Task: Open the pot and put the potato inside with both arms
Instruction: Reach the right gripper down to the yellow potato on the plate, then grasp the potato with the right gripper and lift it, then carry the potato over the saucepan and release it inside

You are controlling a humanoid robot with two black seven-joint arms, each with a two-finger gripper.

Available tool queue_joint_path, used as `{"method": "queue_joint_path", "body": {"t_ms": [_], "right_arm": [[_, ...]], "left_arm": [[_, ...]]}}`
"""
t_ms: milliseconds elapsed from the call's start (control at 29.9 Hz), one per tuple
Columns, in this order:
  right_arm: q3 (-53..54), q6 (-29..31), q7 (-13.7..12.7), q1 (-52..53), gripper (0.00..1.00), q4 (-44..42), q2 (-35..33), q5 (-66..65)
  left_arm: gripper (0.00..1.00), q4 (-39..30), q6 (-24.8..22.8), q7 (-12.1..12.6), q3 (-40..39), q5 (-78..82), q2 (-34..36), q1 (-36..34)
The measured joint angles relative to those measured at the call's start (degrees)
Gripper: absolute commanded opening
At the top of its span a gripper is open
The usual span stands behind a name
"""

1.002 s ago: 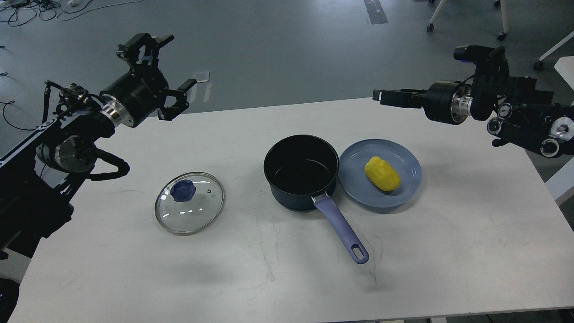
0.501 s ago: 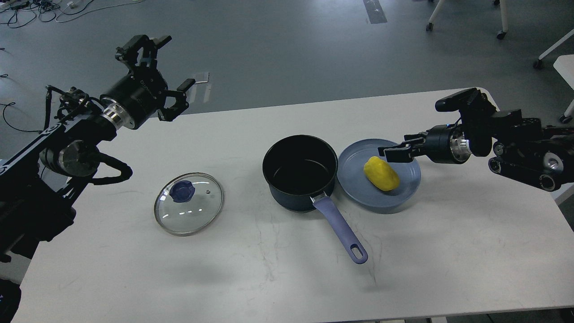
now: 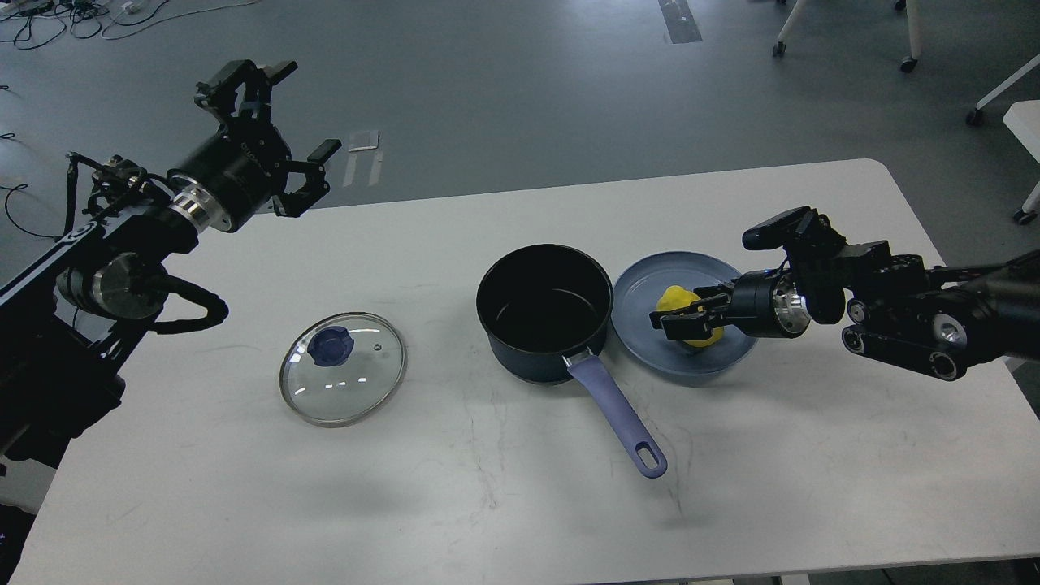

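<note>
The dark pot [image 3: 544, 313] stands open at the table's middle, its purple handle [image 3: 619, 416] pointing toward me. Its glass lid [image 3: 343, 367] with a blue knob lies flat on the table to the left. The yellow potato [image 3: 673, 297] lies on the blue plate [image 3: 639, 286] just right of the pot. My right gripper [image 3: 681, 320] is low over the plate, its fingers spread around the potato and partly hiding it. My left gripper [image 3: 280, 122] is open and empty, raised above the table's far left edge.
The white table [image 3: 812, 455] has its far edge behind the pot and a rounded right corner. Chair legs and cables stand on the grey floor beyond it.
My right gripper has come down and to the left from high above the table's far right onto the potato. My left gripper has drifted slightly left and up. Pot, lid and plate have stayed put.
</note>
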Motion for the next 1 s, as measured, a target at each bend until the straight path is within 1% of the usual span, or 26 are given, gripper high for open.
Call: {"method": "queue_joint_path", "body": {"t_ms": [33, 100, 134, 267, 501, 635, 735, 802, 902, 1002], "right_arm": [[0.0, 0.0, 0.0, -0.2, 0.54, -0.1, 0.0, 0.0], [-0.2, 0.0, 0.0, -0.4, 0.36, -0.5, 0.2, -0.2], [-0.4, -0.1, 0.0, -0.4, 0.33, -0.7, 0.4, -0.4], [-1.7, -1.0, 0.0, 0.0, 0.25, -1.9, 0.9, -1.5], [-1.4, -3.7, 0.0, 1.9, 0.24, -2.2, 1.3, -1.7], [-1.3, -5.5, 0.0, 6.5, 0.24, -2.1, -0.3, -1.6], [-1.2, -6.8, 0.1, 10.1, 0.24, -2.0, -0.3, -1.4], [-1.2, -7.4, 0.1, 12.7, 0.24, -2.0, 1.2, -1.2], [-1.1, -7.6, 0.1, 15.7, 0.24, -2.1, 5.3, -0.8], [-1.3, -7.5, 0.1, 16.4, 0.24, -2.8, 9.4, -0.7]], "left_arm": [[0.98, 0.0, 0.0, 0.0, 0.0, 0.0, 0.2, 0.0], [0.98, 0.0, 0.0, 0.0, 0.0, 0.0, 0.4, 0.0], [0.98, 0.0, 0.0, 0.0, 0.0, 0.0, 0.4, 0.0], [0.98, 0.0, 0.0, 0.0, 0.0, 0.0, 0.5, 0.0], [0.98, 0.0, 0.0, -0.1, 0.0, 0.2, 1.0, 0.0], [0.98, 0.0, 0.0, -0.1, 0.0, 0.4, 1.2, 0.0], [0.98, 0.0, 0.0, -0.1, 0.0, 0.4, 1.2, -0.2], [0.98, 0.0, 0.0, -0.1, -0.1, 0.4, 1.2, -0.2], [0.98, 0.0, 0.0, -0.1, -0.1, 0.4, 1.2, -0.2], [0.98, 0.0, 0.0, -0.1, -0.1, 0.4, 1.2, -0.2]]}}
